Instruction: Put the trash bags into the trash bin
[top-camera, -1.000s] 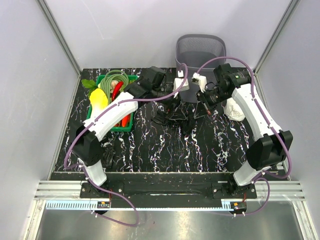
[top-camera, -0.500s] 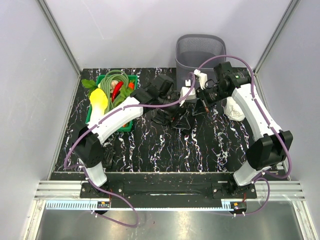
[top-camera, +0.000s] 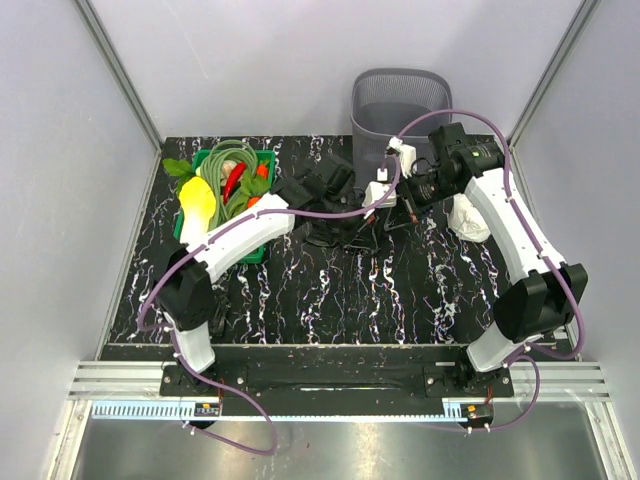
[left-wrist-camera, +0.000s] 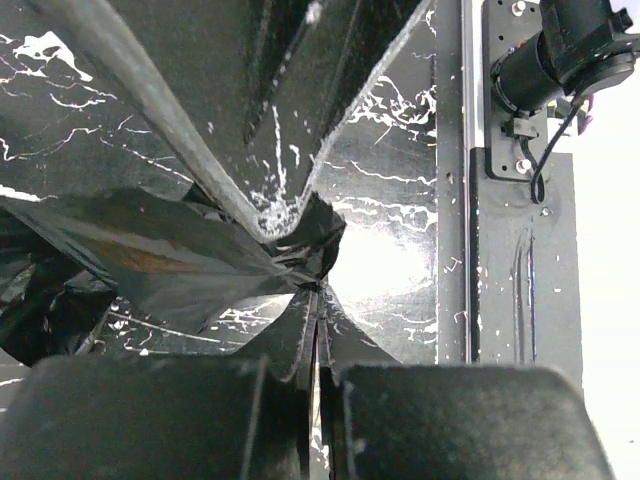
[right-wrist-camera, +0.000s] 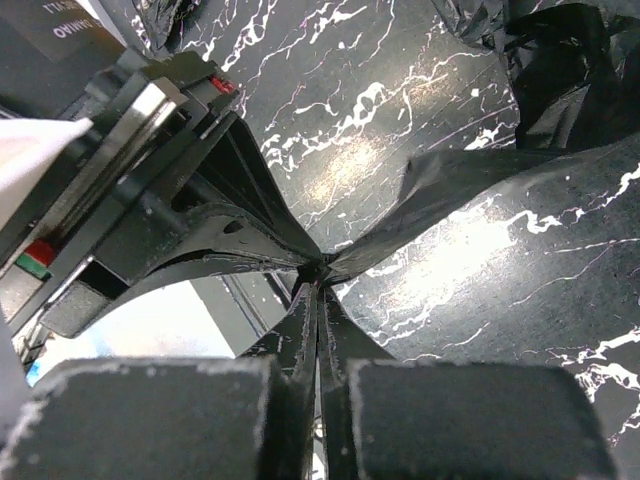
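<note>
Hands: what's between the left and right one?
Only a fold of black trash bag: the left hand and right hand, both shut, pinch it nearly tip to tip. Clearest in the right wrist view.

trash bag (top-camera: 345, 232): glossy black film, wrinkled, pulled taut, low over table (top-camera: 400, 300) centre | trash bin (top-camera: 401, 100): grey mesh, upright, open-topped, far edge behind bag

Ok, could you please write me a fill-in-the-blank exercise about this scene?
The left gripper and the right gripper are shut on the thin glossy black plastic trash bag, which is not yet inside the trash ___.
The tall grey mesh trash bin stands closest to the ___ gripper.
The green rectangular plastic crate sits on the ___ arm's side.
Missing: bin; right; left.
</note>
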